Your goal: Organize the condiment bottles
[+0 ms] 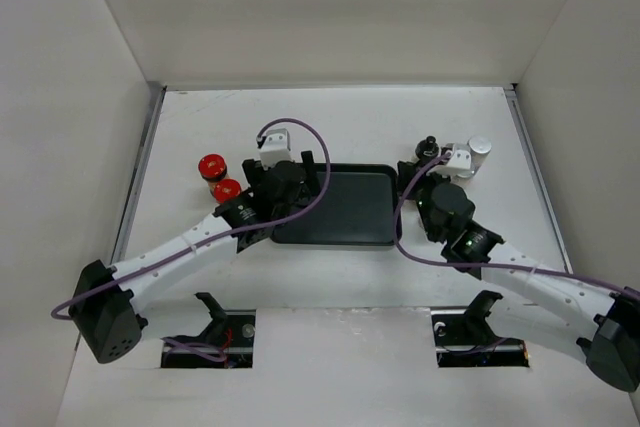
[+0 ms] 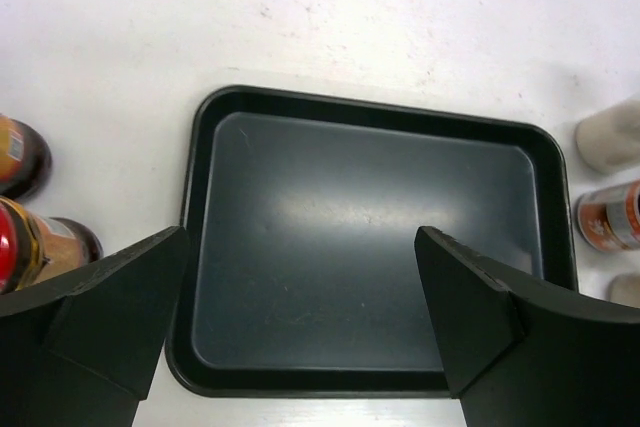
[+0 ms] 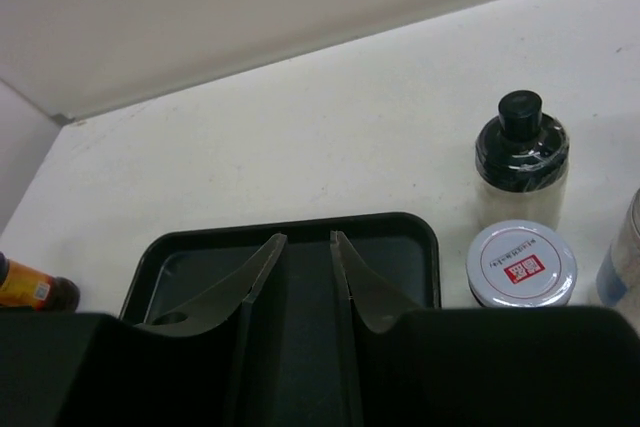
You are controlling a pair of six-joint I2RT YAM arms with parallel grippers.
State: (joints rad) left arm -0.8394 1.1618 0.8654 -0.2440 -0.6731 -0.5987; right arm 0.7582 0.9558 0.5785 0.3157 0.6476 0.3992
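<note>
Two red-lidded dark jars (image 1: 211, 166) (image 1: 227, 189) stand left of the flat black tray (image 1: 350, 207). My left gripper (image 1: 305, 169) hovers over the tray's left part; in the left wrist view it (image 2: 300, 237) is wide open and empty above the bare tray (image 2: 370, 197). The black-knobbed bottle (image 3: 521, 157) and the grey-lidded jar (image 3: 520, 262) stand right of the tray. My right gripper (image 3: 308, 237) is over the tray's right end, its jaws a narrow gap apart with nothing between them. A red-labelled jar (image 2: 610, 215) and a white shaker (image 2: 610, 132) show at the right edge.
White walls enclose the table on three sides. A white shaker with a grey top (image 1: 480, 147) stands at the far right behind my right wrist. Purple cables loop over both arms. One red-lidded jar (image 3: 30, 287) shows at the right wrist view's left edge.
</note>
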